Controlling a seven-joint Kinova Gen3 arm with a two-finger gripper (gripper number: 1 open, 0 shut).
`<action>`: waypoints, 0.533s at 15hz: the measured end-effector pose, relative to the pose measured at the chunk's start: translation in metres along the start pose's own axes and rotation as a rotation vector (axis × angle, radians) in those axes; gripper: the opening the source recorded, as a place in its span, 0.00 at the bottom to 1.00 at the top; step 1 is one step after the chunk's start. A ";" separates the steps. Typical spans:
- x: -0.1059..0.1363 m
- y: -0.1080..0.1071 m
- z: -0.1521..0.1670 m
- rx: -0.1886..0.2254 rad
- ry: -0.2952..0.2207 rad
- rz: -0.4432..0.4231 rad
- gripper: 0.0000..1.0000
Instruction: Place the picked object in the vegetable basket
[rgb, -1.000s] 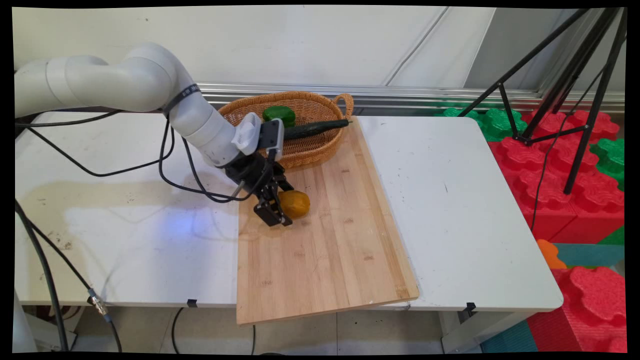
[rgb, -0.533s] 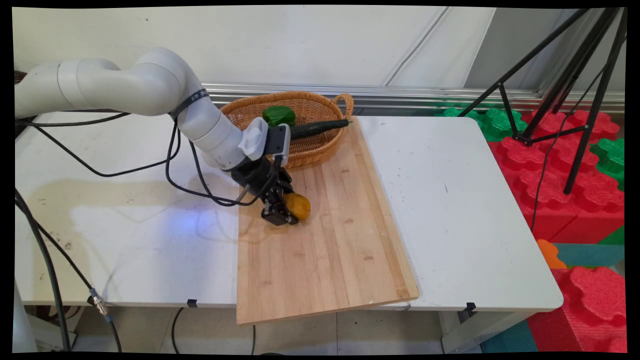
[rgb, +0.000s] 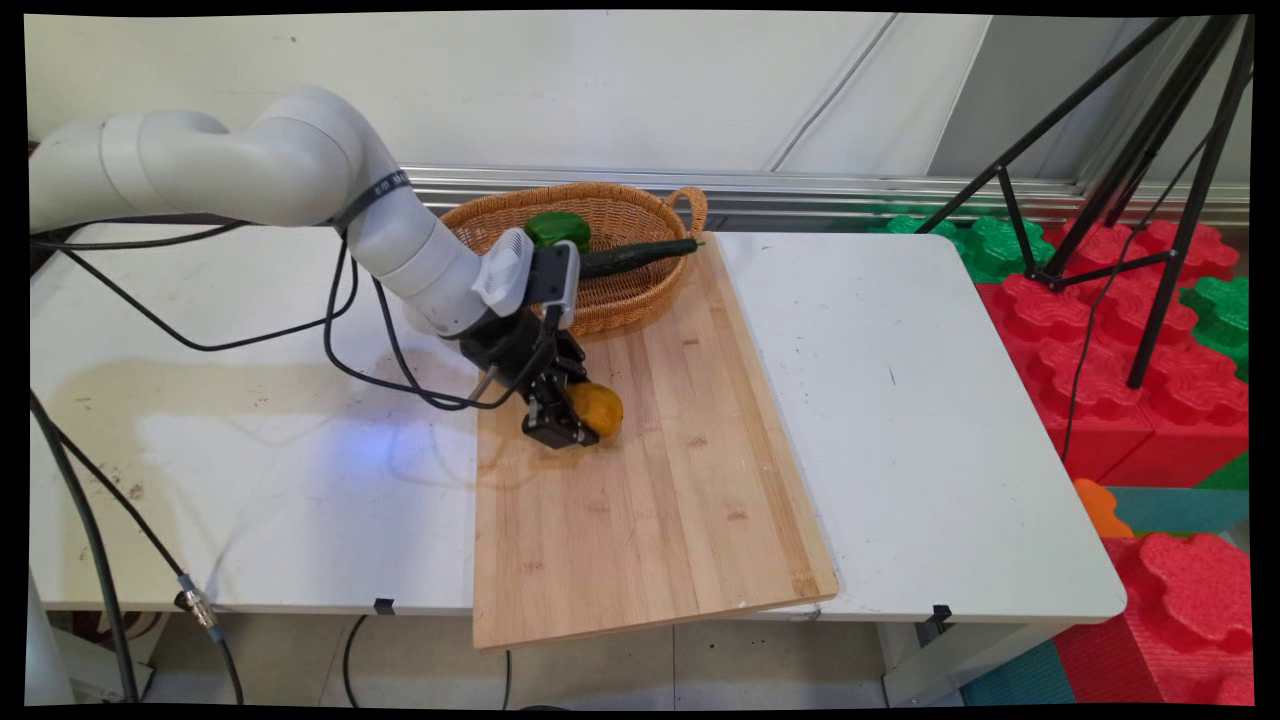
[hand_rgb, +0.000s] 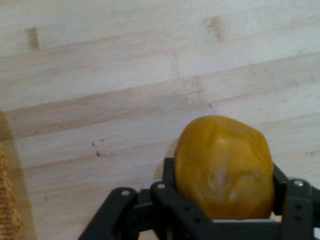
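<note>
Potato (rgb: 598, 408), yellow-brown and rounded, sits low over the wooden cutting board (rgb: 680, 500), clamped on both sides by your black gripper (rgb: 572, 418), as the hand view confirms (hand_rgb: 224, 167). On the back part of the board you see a wicker basket (rgb: 640, 295), holding a green pepper (rgb: 558, 229) and a dark cucumber (rgb: 640, 255).
</note>
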 end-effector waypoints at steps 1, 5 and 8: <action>0.001 0.001 -0.005 0.002 0.010 -0.007 0.00; 0.001 0.002 -0.026 0.013 0.051 -0.051 0.00; -0.003 0.001 -0.046 0.024 0.089 -0.086 0.00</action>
